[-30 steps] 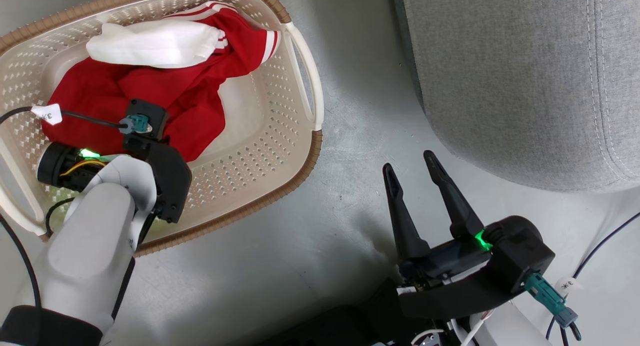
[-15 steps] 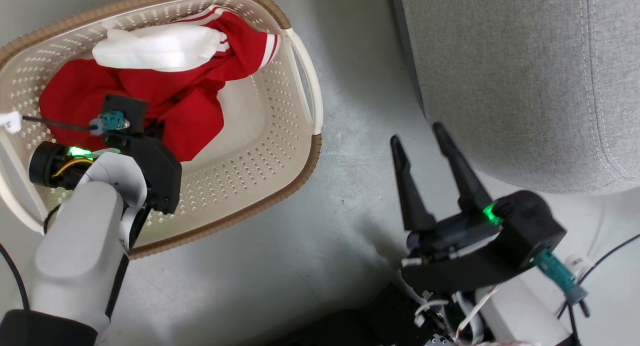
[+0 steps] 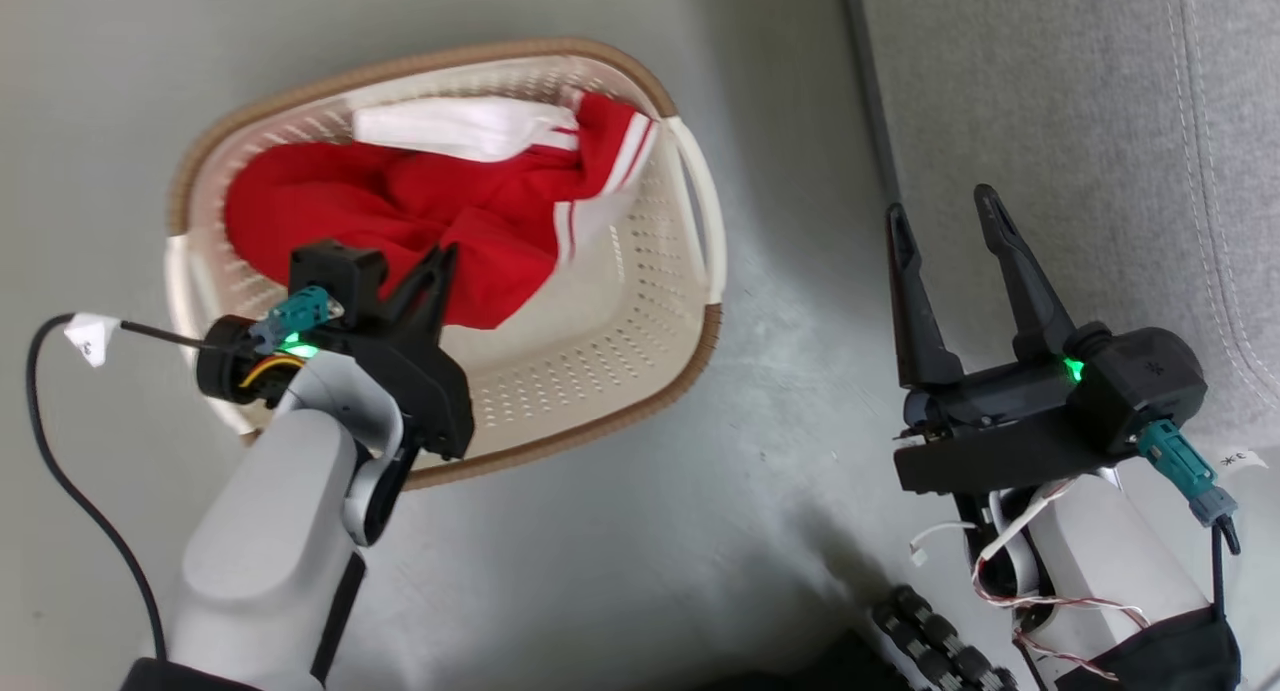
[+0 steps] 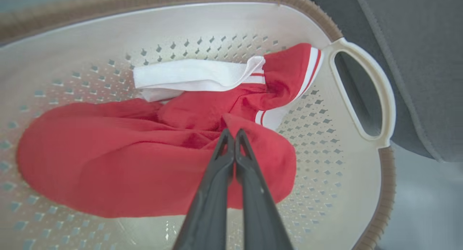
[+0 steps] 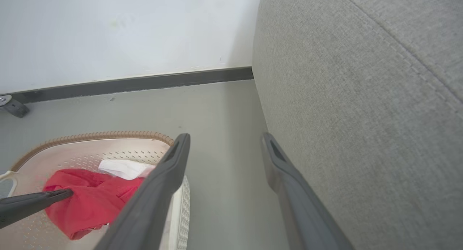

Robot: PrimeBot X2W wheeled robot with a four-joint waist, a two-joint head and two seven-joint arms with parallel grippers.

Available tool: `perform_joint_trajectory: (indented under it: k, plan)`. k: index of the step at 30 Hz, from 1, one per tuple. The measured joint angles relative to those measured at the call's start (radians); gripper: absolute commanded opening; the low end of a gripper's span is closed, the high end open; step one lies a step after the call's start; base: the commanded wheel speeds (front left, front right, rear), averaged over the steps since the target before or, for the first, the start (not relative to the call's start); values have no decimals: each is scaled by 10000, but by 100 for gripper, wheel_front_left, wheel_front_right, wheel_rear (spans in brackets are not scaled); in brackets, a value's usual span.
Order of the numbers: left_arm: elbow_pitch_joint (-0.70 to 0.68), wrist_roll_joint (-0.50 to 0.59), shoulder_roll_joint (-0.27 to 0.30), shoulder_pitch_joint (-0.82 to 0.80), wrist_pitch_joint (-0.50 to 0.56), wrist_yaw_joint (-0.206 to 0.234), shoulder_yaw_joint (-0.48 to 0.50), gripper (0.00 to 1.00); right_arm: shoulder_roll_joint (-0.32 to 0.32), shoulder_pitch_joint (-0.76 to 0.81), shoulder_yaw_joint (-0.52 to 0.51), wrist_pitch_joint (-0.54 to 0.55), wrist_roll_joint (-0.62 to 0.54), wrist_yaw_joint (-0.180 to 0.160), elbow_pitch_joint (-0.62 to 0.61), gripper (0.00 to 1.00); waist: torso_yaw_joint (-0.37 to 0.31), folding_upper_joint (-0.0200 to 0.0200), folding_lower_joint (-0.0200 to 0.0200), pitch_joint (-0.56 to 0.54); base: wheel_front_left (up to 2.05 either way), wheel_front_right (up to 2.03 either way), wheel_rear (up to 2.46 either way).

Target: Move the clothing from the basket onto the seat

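Left wrist view: left gripper (image 4: 231, 135) pinches the clothing (image 4: 108, 170) inside the basket (image 4: 336, 177). Head view: right gripper (image 3: 940, 209) gapes empty beside the seat (image 3: 1080, 91).

left end effector (image 4: 231, 133) pinched closed, right end effector (image 3: 940, 203) spread wide

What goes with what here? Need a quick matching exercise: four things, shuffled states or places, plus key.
Things
1. clothing
2. basket
3. left hand
4. right hand

States/places
A. open, holding nothing, by the edge of the grey seat
B. on the floor, left of the seat in the head view
C. shut, pinching a fold of red fabric
D. bunched up, red with white stripes, not yet out of its container

Pairs: 1-D, 2-B, 3-C, 4-A
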Motion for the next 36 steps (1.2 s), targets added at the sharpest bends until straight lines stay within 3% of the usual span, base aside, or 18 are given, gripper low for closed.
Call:
perform_joint_trajectory:
  k: [10,21,36]
  plan:
    - [-570,-431,-370,586,-1026,-111,52,0,-174,18,-144,0,-88,326,587,100,994,0,0,-1215,0,0,0]
    - [-1409,-623,-337,1264,-1956,-188,209,0,-188,265,52,0,-190,869,1118,100,1914,0,-1,-2916,0,0,0]
    - [-2800,-623,-328,2311,-2079,-194,-127,0,38,614,1346,0,-359,1789,1935,100,2541,-1,-1,-5282,0,0,0]
